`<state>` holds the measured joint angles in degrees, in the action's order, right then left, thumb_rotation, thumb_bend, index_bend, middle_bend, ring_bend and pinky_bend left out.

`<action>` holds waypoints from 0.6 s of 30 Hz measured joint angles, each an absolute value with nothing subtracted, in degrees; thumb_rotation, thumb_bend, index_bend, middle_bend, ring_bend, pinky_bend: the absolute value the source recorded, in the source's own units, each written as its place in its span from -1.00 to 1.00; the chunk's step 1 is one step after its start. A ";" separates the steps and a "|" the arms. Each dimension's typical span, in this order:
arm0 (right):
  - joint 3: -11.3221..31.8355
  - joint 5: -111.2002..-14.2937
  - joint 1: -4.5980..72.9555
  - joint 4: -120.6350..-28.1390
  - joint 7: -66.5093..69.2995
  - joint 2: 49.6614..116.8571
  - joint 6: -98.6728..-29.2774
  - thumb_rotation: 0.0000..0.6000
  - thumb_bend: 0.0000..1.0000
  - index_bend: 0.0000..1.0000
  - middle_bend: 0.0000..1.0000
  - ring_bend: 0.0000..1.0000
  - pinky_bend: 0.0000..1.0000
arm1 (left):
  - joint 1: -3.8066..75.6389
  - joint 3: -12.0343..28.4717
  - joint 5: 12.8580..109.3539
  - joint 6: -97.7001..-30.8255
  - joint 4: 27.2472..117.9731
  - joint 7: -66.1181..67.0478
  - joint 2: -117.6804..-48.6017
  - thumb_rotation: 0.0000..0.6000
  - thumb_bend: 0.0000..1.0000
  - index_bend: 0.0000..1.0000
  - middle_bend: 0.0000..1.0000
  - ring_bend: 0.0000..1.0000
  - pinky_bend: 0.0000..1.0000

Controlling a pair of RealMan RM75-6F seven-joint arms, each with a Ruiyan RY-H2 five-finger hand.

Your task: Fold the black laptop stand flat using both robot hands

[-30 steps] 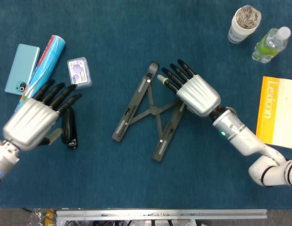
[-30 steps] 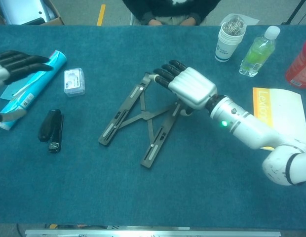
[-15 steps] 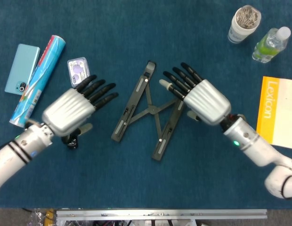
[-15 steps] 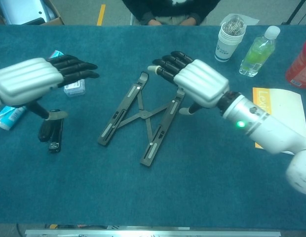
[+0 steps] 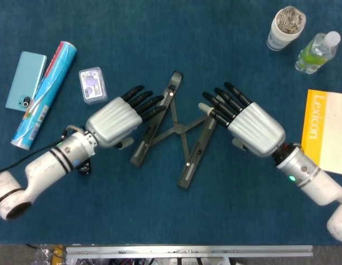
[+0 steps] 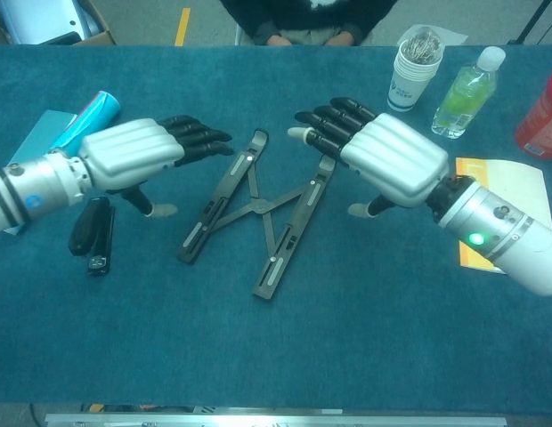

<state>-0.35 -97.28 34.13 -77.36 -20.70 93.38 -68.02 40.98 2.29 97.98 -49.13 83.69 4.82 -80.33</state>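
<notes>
The black laptop stand [image 5: 174,134] [image 6: 255,210] lies spread in an X shape at the table's middle, two long bars joined by crossed links. My left hand [image 5: 120,120] [image 6: 142,151] hovers at its left bar, fingers extended over the bar's upper part and holding nothing. My right hand [image 5: 245,124] [image 6: 376,151] hangs at the right bar's top end, fingers extended and apart, gripping nothing. Whether either hand touches the stand I cannot tell.
A black stapler [image 6: 92,233] lies by my left forearm. At far left lie a blue tube [image 5: 45,91], a teal phone [image 5: 25,80] and a small clear box [image 5: 92,85]. Back right stand a paper cup [image 5: 286,26] and a green bottle [image 5: 317,51], with a yellow book [image 5: 327,131] beside them.
My left hand has swept right from beside the stapler to the stand's left bar. My right hand has drawn back to the right, off the stand's middle.
</notes>
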 measured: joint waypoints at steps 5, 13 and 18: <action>-0.20 -97.41 34.81 -74.58 -20.81 96.24 -66.97 1.00 -1.00 -1.00 -1.00 -1.00 -1.00 | 43.29 2.76 95.92 -46.88 79.54 4.99 -83.42 1.00 -0.51 -1.00 -1.00 -1.00 -1.00; -0.27 -98.23 36.17 -70.73 -21.26 100.40 -65.57 1.00 -1.00 -1.00 -1.00 -1.00 -1.00 | 44.80 3.15 91.76 -45.03 74.80 5.25 -87.26 1.00 -0.51 -1.00 -1.00 -1.00 -1.00; -0.41 -98.56 36.70 -68.23 -21.06 102.05 -65.14 1.00 -1.00 -1.00 -1.00 -1.00 -1.00 | 45.30 3.19 89.53 -44.39 72.19 5.27 -88.87 1.00 -0.51 -1.00 -1.00 -1.00 -1.00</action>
